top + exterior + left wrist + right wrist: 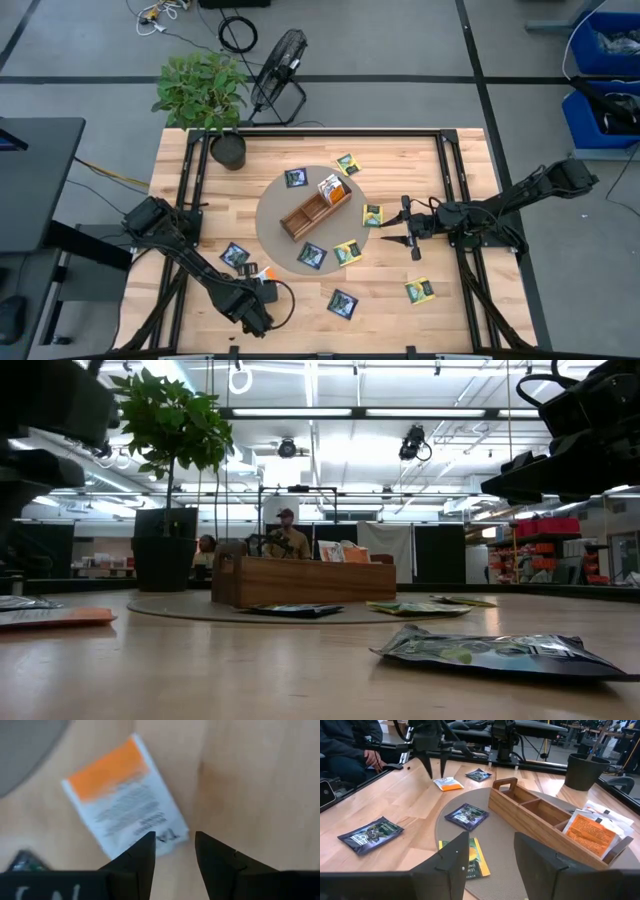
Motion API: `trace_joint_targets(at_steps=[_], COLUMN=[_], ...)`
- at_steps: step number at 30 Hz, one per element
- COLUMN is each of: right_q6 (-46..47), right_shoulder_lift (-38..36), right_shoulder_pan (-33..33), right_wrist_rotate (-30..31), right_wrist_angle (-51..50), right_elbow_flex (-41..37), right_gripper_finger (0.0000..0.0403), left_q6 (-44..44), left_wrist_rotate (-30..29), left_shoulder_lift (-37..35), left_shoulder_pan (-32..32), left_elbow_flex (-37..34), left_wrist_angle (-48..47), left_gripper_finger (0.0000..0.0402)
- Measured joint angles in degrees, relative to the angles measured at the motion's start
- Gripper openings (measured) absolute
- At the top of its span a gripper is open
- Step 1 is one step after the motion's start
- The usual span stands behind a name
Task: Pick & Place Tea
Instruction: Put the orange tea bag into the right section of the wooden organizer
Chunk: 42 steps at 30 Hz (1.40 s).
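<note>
A white packet of tea with an orange band (125,800) lies flat on the wood near the table's front left (263,272). My left gripper (174,840) hangs just above it, fingers open and pointing down, tips over the packet's white end; the right wrist view shows this gripper (435,772) clear of the table. My right gripper (393,222) is open and hovers at the round mat's right edge, by a yellow-green packet (470,860). The wooden tray (315,210) stands on the grey mat, with orange-and-white packets (592,832) upright in one end compartment.
Navy packets (311,255) (342,302) (235,254) and yellow-green ones (372,214) (419,290) lie scattered on and around the mat (275,235). A potted plant (226,148) stands at the far left corner. A person's hand (372,756) shows beyond the table edge.
</note>
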Motion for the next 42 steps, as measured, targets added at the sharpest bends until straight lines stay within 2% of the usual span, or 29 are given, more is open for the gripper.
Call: trace_joint_targets(at_steps=[3,15,19,26,30,34,38,42], right_q6=[0.0,0.0,0.0,0.2,0.2,0.2,0.2,0.2], right_shoulder_lift=[0.0,0.0,0.0,0.0,0.0,0.0,0.0,0.0], right_shoulder_pan=[0.0,0.0,0.0,0.0,0.0,0.0,0.0,0.0], right_wrist_rotate=[0.0,0.0,0.0,0.0,0.0,0.0,0.0,0.0], right_wrist_angle=[0.0,0.0,0.0,0.0,0.0,0.0,0.0,0.0], right_elbow_flex=[0.0,0.0,0.0,0.0,0.0,0.0,0.0,0.0], right_gripper_finger=[0.0165,0.0165,0.0165,0.0165,0.0165,0.0165,0.0165,0.0165], left_q6=[1.7,4.0,5.6,7.6,11.7,14.3,16.6,17.2], left_wrist_rotate=[1.0,2.6,2.6,3.0,3.0,3.1,-1.5,-3.1], left_shoulder_lift=[0.5,4.0,4.1,4.2,4.0,4.3,4.7,4.5], left_shoulder_pan=[-0.1,1.0,1.0,2.5,3.3,4.3,4.8,4.8], left_elbow_flex=[0.0,0.4,0.4,0.3,0.2,3.0,6.2,9.0], left_wrist_angle=[2.6,0.8,0.7,0.2,1.5,-1.5,-4.0,-5.0], left_gripper_finger=[0.0144,0.014,0.0108,0.0011,0.0004,0.0003,0.0002,0.0001])
